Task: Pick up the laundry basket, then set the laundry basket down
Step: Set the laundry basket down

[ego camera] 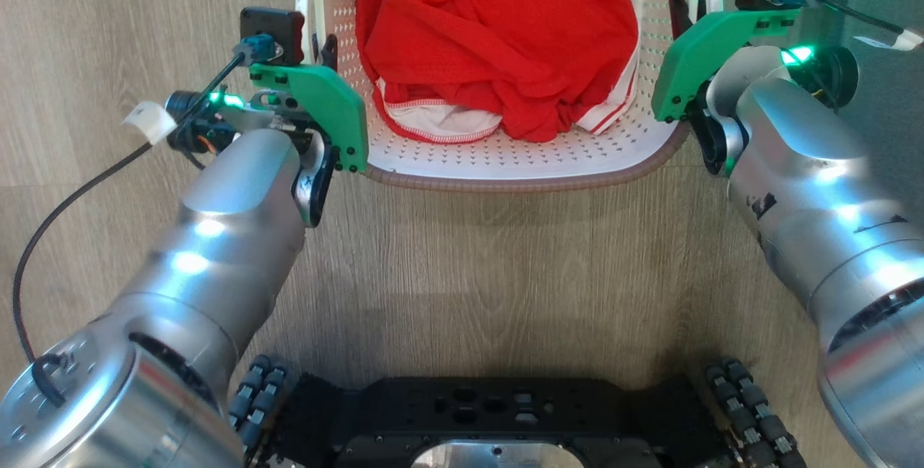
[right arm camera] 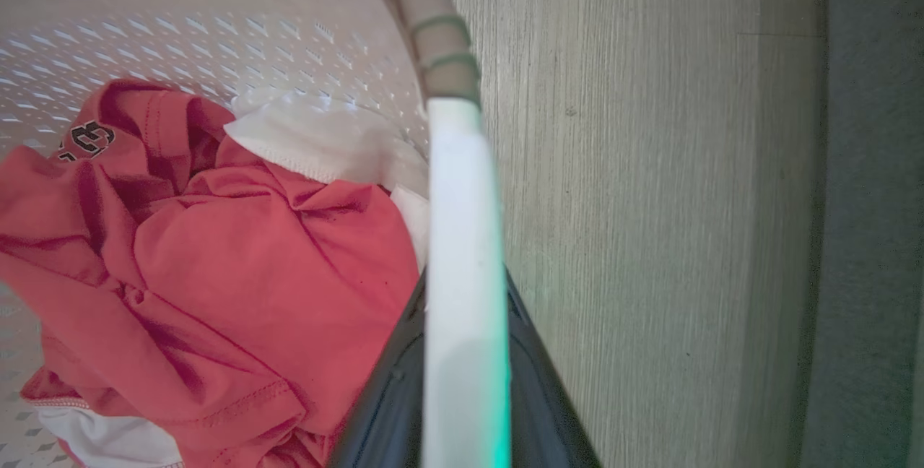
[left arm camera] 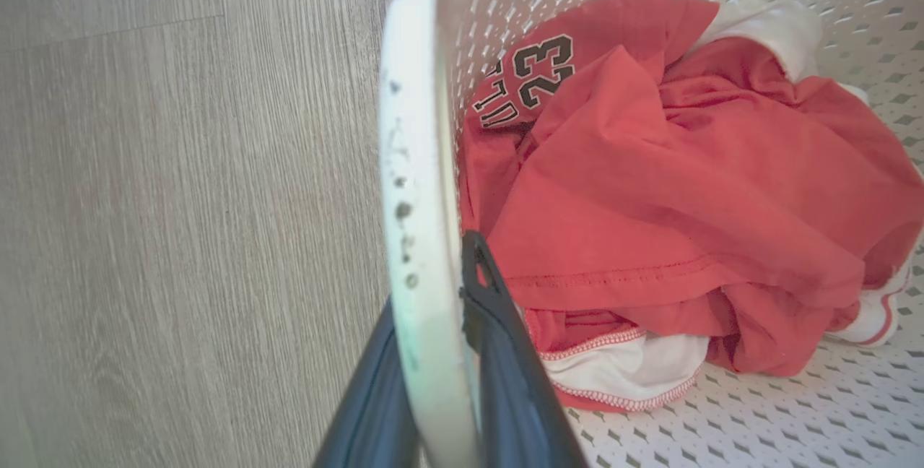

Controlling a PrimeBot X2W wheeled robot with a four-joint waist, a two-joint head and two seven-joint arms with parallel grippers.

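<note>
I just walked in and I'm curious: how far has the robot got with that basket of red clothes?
Done: the reach, the grasp and the lift. The left end effector and right end effector each clamp a white side handle of the laundry basket, one finger inside, one outside. In hand: the setting down; I cannot tell whether the basket has reached the wooden floor. Left: letting go of the handles.

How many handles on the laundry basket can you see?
2: the left handle inside the left gripper, the right handle inside the right gripper. The laundry basket's far end is cropped.
</note>
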